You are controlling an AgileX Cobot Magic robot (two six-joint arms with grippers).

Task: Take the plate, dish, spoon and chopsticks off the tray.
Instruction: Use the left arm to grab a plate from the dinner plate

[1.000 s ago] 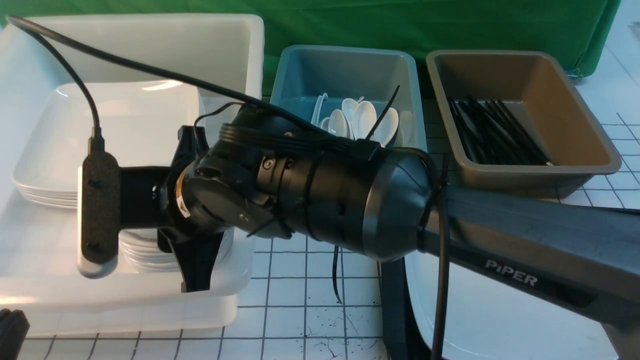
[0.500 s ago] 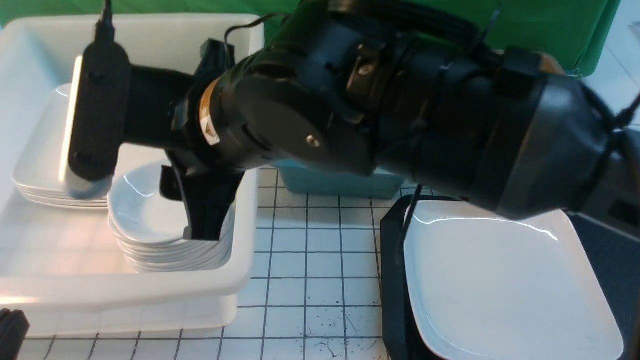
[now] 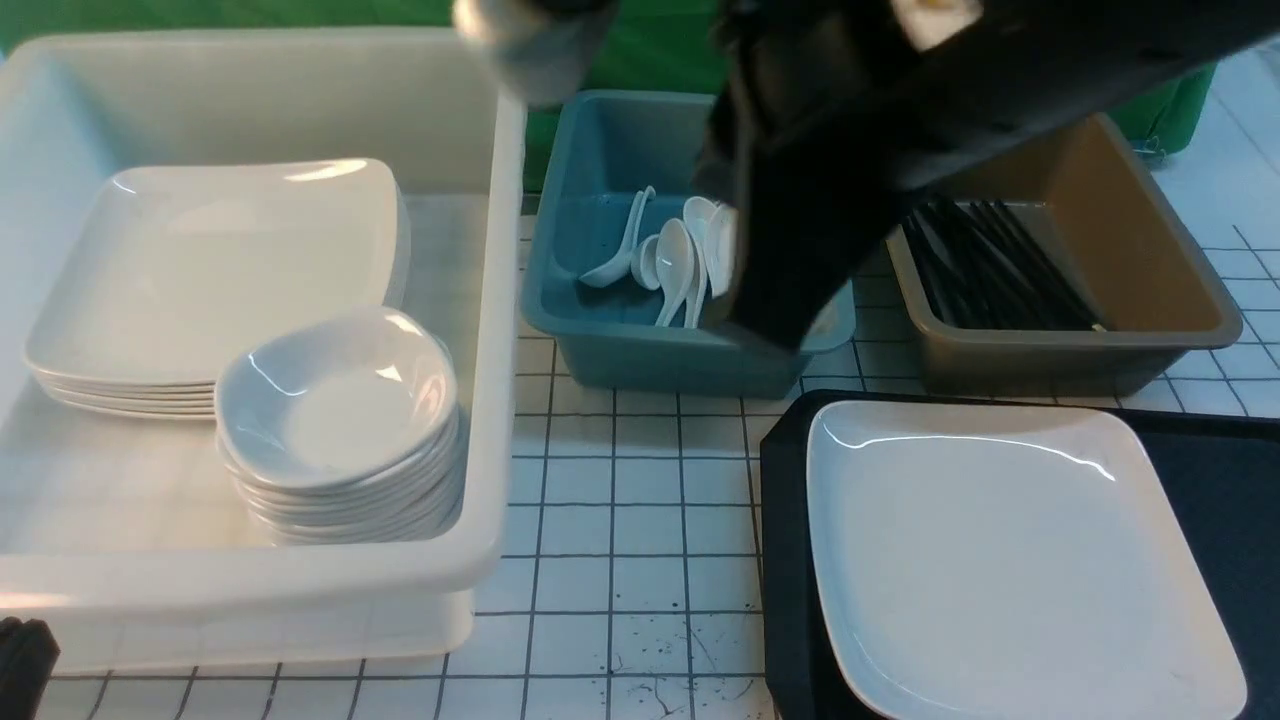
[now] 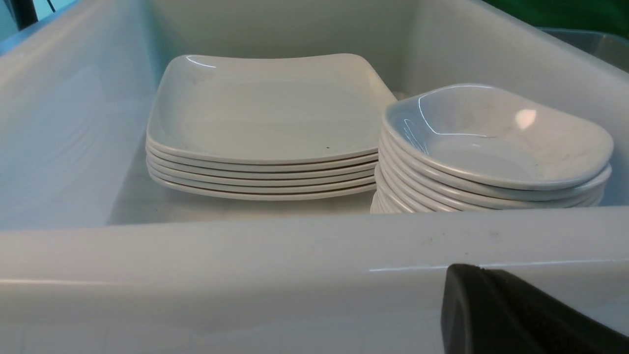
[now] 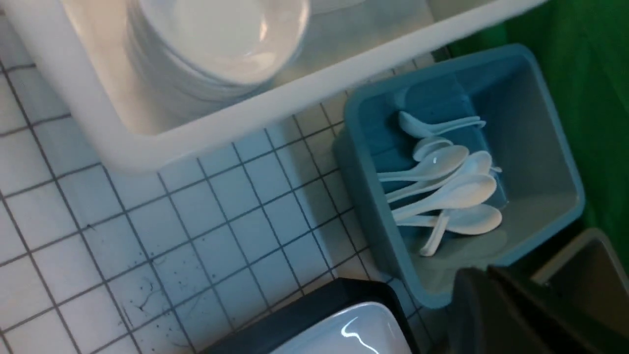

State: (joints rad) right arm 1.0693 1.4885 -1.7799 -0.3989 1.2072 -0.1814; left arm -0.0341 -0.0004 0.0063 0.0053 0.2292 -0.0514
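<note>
The large white square plate [image 3: 1010, 560] lies on the black tray [image 3: 1220, 470] at the front right; one corner of it shows in the right wrist view [image 5: 354, 334]. No dish, spoon or chopsticks show on the visible part of the tray. My right gripper [image 3: 775, 300] hangs blurred and high over the near right edge of the blue tub. Its jaws look closed and empty in the right wrist view [image 5: 471, 295]. My left gripper [image 4: 462, 280] sits low outside the near wall of the white tub, jaws together and empty.
The white tub [image 3: 495, 300] at left holds a stack of square plates [image 3: 220, 260] and a stack of small deep dishes [image 3: 335, 400]. The blue tub [image 3: 640, 350] holds several white spoons [image 3: 675, 255]. The brown tub [image 3: 1150, 200] holds black chopsticks [image 3: 1000, 265].
My right arm has lifted out of the white tub from over the dish stack and swung up and right to above the blue tub. The dish stack and the plate are now uncovered.
</note>
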